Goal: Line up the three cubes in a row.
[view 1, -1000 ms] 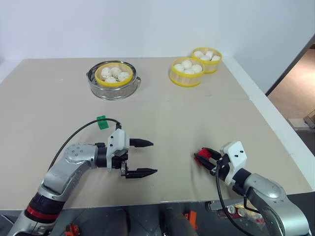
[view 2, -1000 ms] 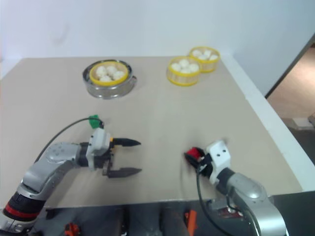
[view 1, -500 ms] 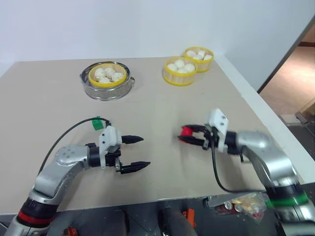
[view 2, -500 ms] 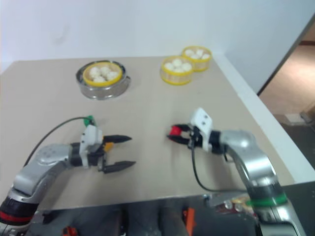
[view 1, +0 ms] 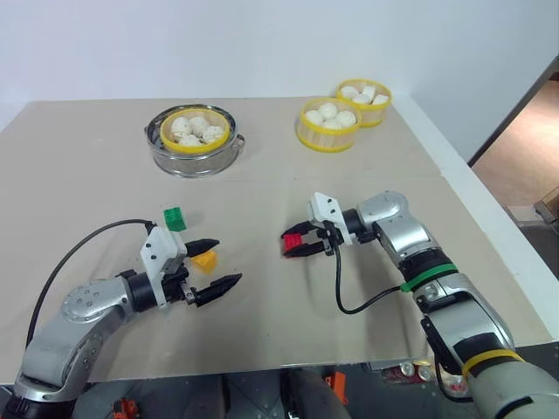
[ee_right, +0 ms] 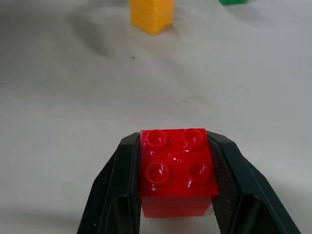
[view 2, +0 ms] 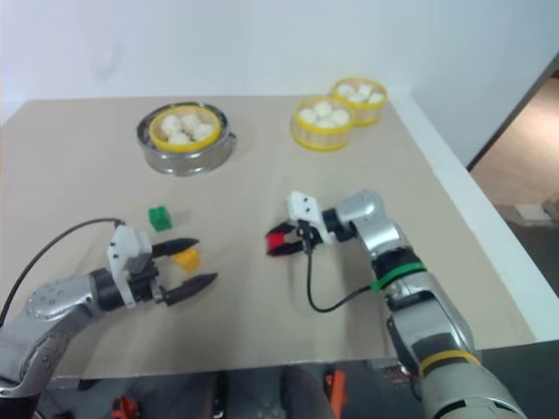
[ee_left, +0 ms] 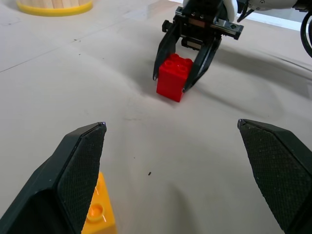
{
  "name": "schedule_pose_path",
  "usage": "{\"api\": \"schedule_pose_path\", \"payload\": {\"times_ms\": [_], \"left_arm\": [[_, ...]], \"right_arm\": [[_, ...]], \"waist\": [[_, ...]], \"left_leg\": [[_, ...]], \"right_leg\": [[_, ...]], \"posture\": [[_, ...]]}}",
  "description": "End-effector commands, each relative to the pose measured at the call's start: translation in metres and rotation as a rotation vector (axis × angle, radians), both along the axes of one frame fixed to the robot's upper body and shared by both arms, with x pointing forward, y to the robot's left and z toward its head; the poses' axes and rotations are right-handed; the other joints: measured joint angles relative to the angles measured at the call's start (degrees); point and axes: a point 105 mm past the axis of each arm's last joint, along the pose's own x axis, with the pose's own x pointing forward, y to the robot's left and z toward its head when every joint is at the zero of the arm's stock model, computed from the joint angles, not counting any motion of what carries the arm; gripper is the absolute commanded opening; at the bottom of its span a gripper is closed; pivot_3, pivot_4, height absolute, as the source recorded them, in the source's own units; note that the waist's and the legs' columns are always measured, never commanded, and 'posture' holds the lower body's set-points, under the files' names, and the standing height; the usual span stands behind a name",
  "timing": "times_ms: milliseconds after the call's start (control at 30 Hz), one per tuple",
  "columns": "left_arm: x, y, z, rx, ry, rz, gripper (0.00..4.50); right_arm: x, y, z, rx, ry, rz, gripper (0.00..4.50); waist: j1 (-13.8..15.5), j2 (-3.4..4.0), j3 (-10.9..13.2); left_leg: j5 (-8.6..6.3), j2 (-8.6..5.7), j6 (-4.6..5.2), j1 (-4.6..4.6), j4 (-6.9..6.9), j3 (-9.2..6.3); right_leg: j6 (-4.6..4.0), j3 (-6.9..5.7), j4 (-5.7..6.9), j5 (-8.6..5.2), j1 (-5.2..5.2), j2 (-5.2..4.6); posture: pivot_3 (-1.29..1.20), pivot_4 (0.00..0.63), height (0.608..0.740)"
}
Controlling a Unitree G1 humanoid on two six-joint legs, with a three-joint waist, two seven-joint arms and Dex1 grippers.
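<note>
Red cube (ee_right: 176, 171) sits clamped between the right gripper (view 1: 294, 244)'s two black fingers, studs up, near the middle of the table (view 1: 79, 188). From the left wrist view it looks like the cube's bottom is on or just off the surface, can't tell which.

Left gripper (view 1: 215, 264) is spread wide with nothing in it, pointing across at the right one. The yellow-orange cube (view 1: 205, 258) sits between its fingers without touching them. The green cube (view 1: 175, 218) is just beyond that, close to the black cable, standing on its own.

Plenty of open tabletop between the two grippers and on toward the far side. Near edge runs just under both arms, and the right edge has a white strip along it.

Surface is plain beige with a seam across. Far side has a metal steamer (view 1: 196, 154) and two yellow-rimmed baskets (view 1: 328, 135) of white buns against a white wall. No readable writing anywhere.
</note>
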Motion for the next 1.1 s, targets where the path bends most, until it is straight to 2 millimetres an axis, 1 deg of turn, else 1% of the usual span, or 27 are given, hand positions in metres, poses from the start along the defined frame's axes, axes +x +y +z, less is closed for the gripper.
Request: {"api": "schedule_pose_path", "payload": {"times_ms": [33,133,400,467,533,567,633,667,700,733,833,900,1000,1067,1100], "left_arm": [[-0.002,0.001,0.012,-0.007,-0.054,0.015,4.50],[-0.001,0.001,0.012,-0.003,-0.064,0.021,4.50],[-0.001,-0.008,0.010,0.004,-0.072,-0.006,4.50],[0.000,-0.009,0.011,0.003,-0.075,-0.008,4.50],[0.001,-0.010,0.011,0.002,-0.077,-0.013,4.50],[0.001,-0.010,0.011,0.002,-0.078,-0.014,4.50],[0.002,-0.010,0.011,0.003,-0.078,-0.015,4.50],[0.002,-0.010,0.011,0.002,-0.078,-0.014,4.50],[0.003,-0.009,0.011,0.002,-0.078,-0.012,4.50],[0.003,-0.008,0.012,0.000,-0.078,-0.007,4.50],[0.012,0.004,0.019,-0.035,-0.085,0.074,4.50],[0.020,0.018,0.027,-0.069,-0.098,0.156,4.50],[0.029,0.042,0.046,-0.115,-0.152,0.270,4.50],[0.036,0.062,0.053,-0.054,-0.185,0.335,4.50],[0.040,0.072,0.055,-0.034,-0.193,0.345,4.50]], "right_arm": [[0.001,-0.002,0.004,0.005,-0.018,0.016,1.26],[0.003,-0.002,0.006,0.012,-0.019,0.014,1.26],[0.012,-0.008,0.007,0.011,-0.006,-0.023,1.26],[0.014,-0.010,0.008,0.013,0.001,-0.032,2.33],[0.015,-0.011,0.010,0.016,0.000,-0.033,2.95],[0.015,-0.011,0.011,0.026,0.001,-0.036,3.36],[0.016,-0.011,0.014,0.039,-0.002,-0.040,4.01],[0.016,-0.010,0.015,0.042,-0.004,-0.039,4.30],[0.016,-0.010,0.017,0.047,-0.008,-0.039,4.47],[0.016,-0.010,0.020,0.057,-0.016,-0.040,4.47],[0.016,-0.007,0.039,0.132,-0.057,-0.048,4.47],[0.014,-0.007,0.052,0.181,-0.077,-0.057,4.47],[0.010,-0.006,0.072,0.265,-0.111,-0.086,4.47],[0.007,-0.005,0.082,0.312,-0.138,-0.120,4.47],[0.005,-0.005,0.083,0.317,-0.145,-0.130,4.47]], "waist": [[0.0,0.00,0.0],[-0.1,0.00,0.0],[-0.3,0.00,0.0],[-0.3,0.00,0.0],[-0.3,0.00,0.0],[-0.3,0.00,0.0],[-0.4,0.01,0.0],[-0.4,0.01,0.0],[-0.4,0.01,0.0],[-0.4,0.01,0.0],[-0.4,0.04,0.0],[-0.5,0.04,0.0],[-0.4,0.03,0.0],[-0.4,0.03,0.0],[-0.4,0.03,0.0]], "left_leg": [[0.00,0.01,0.00,0.05,0.01,0.00],[0.02,0.02,0.02,0.20,0.07,0.01],[0.10,0.03,0.06,0.26,0.22,0.15],[0.11,0.03,0.06,0.26,0.24,0.16],[0.11,0.03,0.06,0.26,0.25,0.16],[0.11,0.03,0.06,0.26,0.24,0.18],[0.11,0.03,0.06,0.26,0.22,0.21],[0.11,0.03,0.06,0.26,0.22,0.20],[0.11,0.04,0.06,0.26,0.20,0.20],[0.11,0.05,0.06,0.26,0.17,0.21],[0.11,0.06,0.06,0.25,0.14,0.18],[0.11,0.08,0.06,0.25,0.14,0.19],[0.11,0.09,0.06,0.25,0.15,0.15],[0.11,0.09,0.06,0.25,0.15,0.13],[0.11,0.09,0.06,0.25,0.15,0.12]], "right_leg": [[0.03,0.00,0.01,-0.02,0.03,0.01],[0.02,0.00,0.04,0.04,0.16,0.04],[-0.10,0.13,0.08,0.11,0.19,0.03],[-0.09,0.15,0.08,0.13,0.20,0.03],[-0.07,0.15,0.08,0.14,0.20,0.03],[-0.06,0.18,0.08,0.14,0.20,0.03],[0.07,0.20,0.08,0.22,0.18,0.04],[0.12,0.20,0.08,0.23,0.18,0.04],[0.12,0.21,0.08,0.22,0.16,0.05],[0.11,0.21,0.08,0.22,0.15,0.06],[0.10,0.19,0.09,0.21,0.13,0.07],[0.10,0.21,0.13,0.21,0.10,0.08],[0.09,0.17,0.18,0.19,0.10,0.10],[0.09,0.15,0.19,0.18,0.11,0.09],[0.09,0.13,0.20,0.17,0.11,0.10]], "posture": [[0.00,0.150,0.740],[0.00,0.150,0.740],[0.00,0.150,0.740],[0.00,0.150,0.740],[0.00,0.150,0.740],[0.00,0.150,0.740],[0.00,0.150,0.740],[0.00,0.150,0.740],[0.00,0.150,0.740],[0.00,0.150,0.740],[0.00,0.150,0.740],[0.00,0.150,0.740],[0.00,0.150,0.740],[0.00,0.150,0.740],[0.00,0.150,0.740]]}}
